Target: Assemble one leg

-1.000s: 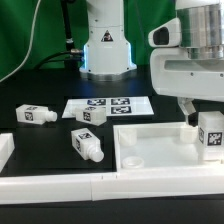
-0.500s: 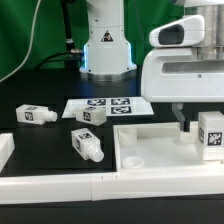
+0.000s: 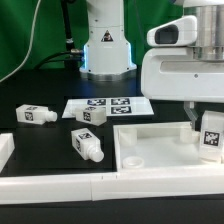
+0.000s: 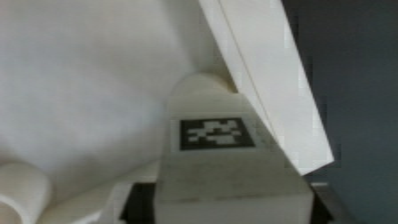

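Note:
A white square tabletop [image 3: 150, 152] with a raised rim lies at the front of the exterior view. A white leg [image 3: 212, 136] with a marker tag stands at its near right corner, slightly tilted. My gripper [image 3: 201, 122] has come down over it, with one dark finger [image 3: 190, 125] against its left side. In the wrist view the leg [image 4: 222, 150] fills the gap between my gripper's [image 4: 224, 206] two dark fingers [image 4: 143, 202], beside the tabletop's rim [image 4: 267, 70]. The jaws are closing on it.
Three more white legs with tags lie on the black table: two at the left [image 3: 35, 114] [image 3: 92, 114] and one nearer the front [image 3: 87, 144]. The marker board [image 3: 108, 104] lies behind them. The robot base [image 3: 107, 45] stands at the back. A white part [image 3: 5, 150] sits at the left edge.
My gripper has turned a little and is closing around the standing leg. The leg now leans slightly.

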`<action>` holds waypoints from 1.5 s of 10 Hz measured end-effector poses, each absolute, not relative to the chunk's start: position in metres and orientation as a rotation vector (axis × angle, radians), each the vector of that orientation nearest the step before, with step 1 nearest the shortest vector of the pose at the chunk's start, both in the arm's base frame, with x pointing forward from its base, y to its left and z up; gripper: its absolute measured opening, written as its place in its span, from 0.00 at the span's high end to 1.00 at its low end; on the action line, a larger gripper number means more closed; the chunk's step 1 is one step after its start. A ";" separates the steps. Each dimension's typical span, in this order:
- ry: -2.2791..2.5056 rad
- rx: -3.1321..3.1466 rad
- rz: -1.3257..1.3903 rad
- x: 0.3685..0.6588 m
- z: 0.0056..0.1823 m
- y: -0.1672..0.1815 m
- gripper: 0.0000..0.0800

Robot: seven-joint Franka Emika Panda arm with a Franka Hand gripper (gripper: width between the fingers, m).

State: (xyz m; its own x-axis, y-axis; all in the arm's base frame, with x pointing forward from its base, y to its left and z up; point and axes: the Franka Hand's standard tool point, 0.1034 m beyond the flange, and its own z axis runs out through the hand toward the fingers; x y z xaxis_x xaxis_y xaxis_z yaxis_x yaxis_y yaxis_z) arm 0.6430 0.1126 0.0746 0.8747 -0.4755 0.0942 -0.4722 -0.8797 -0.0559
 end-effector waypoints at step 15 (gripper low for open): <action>1.252 -2.783 0.006 0.637 0.073 0.107 0.19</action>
State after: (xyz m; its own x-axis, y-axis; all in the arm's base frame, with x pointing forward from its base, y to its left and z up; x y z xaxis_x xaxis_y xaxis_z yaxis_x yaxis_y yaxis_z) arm 0.6367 0.1074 0.0728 0.6643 -0.7464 -0.0406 -0.7468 -0.6602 -0.0802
